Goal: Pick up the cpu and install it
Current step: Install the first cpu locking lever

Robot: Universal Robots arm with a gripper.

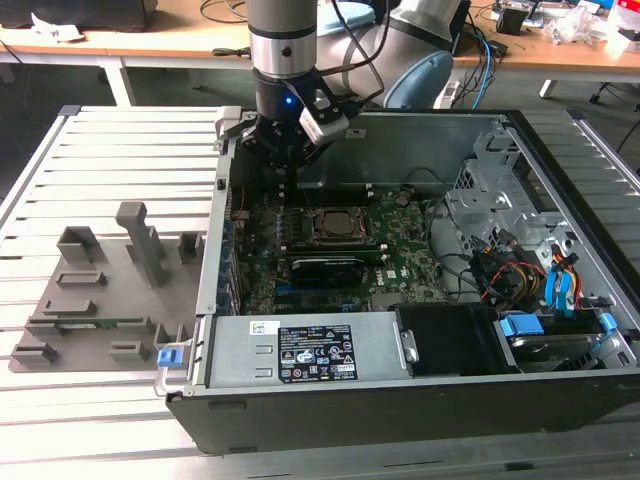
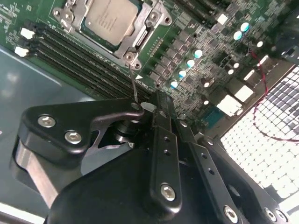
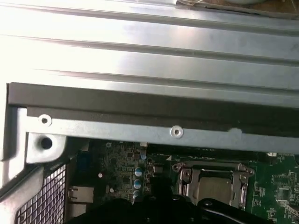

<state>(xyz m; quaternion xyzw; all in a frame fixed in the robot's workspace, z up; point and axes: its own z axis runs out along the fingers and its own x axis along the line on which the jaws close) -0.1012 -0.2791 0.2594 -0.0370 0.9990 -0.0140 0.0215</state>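
The cpu (image 1: 330,224) lies flat in the motherboard socket inside the open computer case, its pale metal top (image 2: 112,18) facing up within the socket's metal frame (image 2: 140,42). The first wrist view shows the same cpu (image 3: 214,189) inside the frame. My gripper (image 1: 290,190) hangs just above the board, a little to the exterior view's left of the socket and behind it. Its black fingers (image 2: 159,116) look shut together. A thin metal lever (image 2: 133,86) rises from the socket's corner up to the fingertips. Whether it is gripped I cannot tell.
Dark memory slots (image 2: 79,65) run beside the socket. The case's side wall (image 3: 140,126) and vent grille (image 2: 271,135) stand close to the gripper. A grey plastic holder tray (image 1: 100,290) lies on the slatted table at the exterior view's left. Cables and drive bays (image 1: 530,290) fill the case's right.
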